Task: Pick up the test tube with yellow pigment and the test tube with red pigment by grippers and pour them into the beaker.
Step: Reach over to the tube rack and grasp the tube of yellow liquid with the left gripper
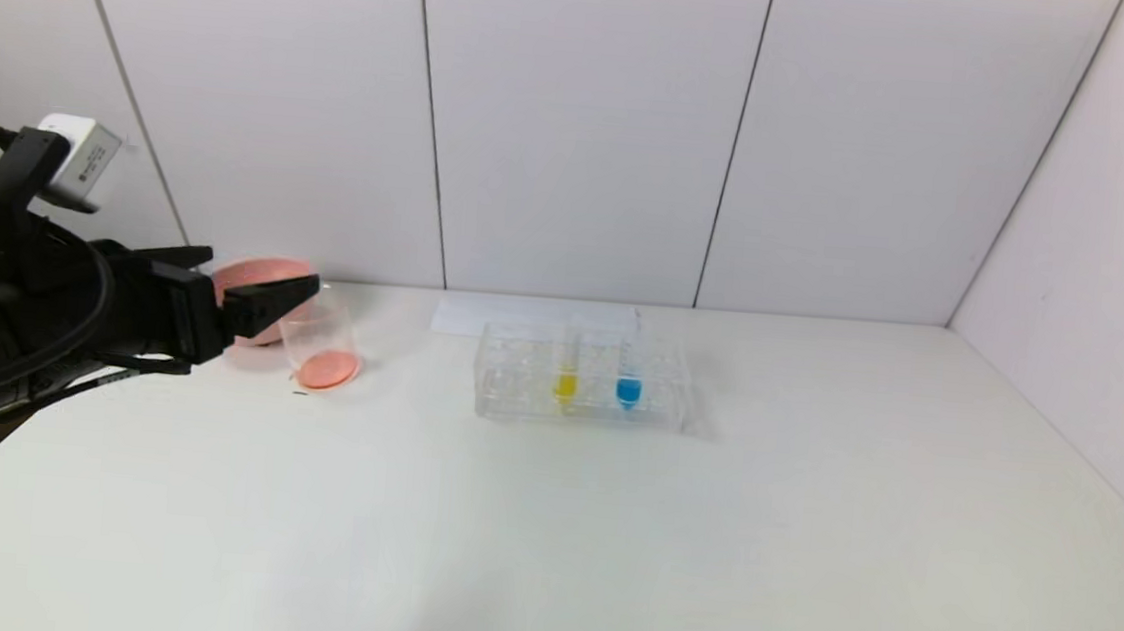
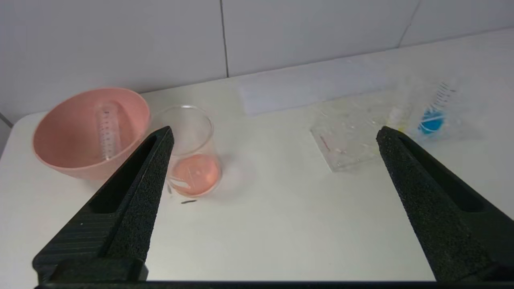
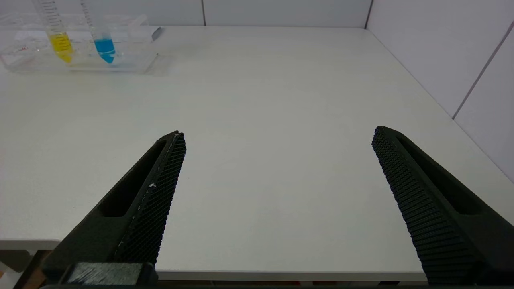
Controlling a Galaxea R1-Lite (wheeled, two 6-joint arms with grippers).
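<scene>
Left hand (image 1: pixel 259 282) spread wide and empty, held above the counter's (image 1: pixel 605 540) left edge, fingertips just in front of the pink bowl (image 1: pixel 259 277) and beside the beaker (image 1: pixel 321 347). Beaker upright on the counter, touching or nearly touching the bowl, with a shallow pink-red layer at its bottom. Inside the bowl, seen from the left wrist, a clear graduated tube (image 2: pixel 107 130) lying against the wall, apparently empty; probably the test tube with red pigment, already poured out, though no colour left in it to confirm. Further right, well apart from the beaker, the clear rack (image 1: pixel 581 389) with the test tube with yellow pigment (image 1: pixel 566 381) standing upright in it, just beside a tube with blue liquid (image 1: pixel 628 386). Behind the rack, a white sheet (image 1: pixel 532 318) flat on the counter. Right hand (image 3: pixel 277 138) also spread and empty, low at the counter's near edge, out of the head view, the rack far ahead of it. Judged stage: red done, yellow not yet picked up. Next move calls for reaching to the rack, closing on the yellow tube's upper part without catching the blue one, lifting straight out, then carrying across to tip over the beaker. Tube walls and rack holes hard to make out against the pale counter; tube tops in the right wrist view cut off.
</scene>
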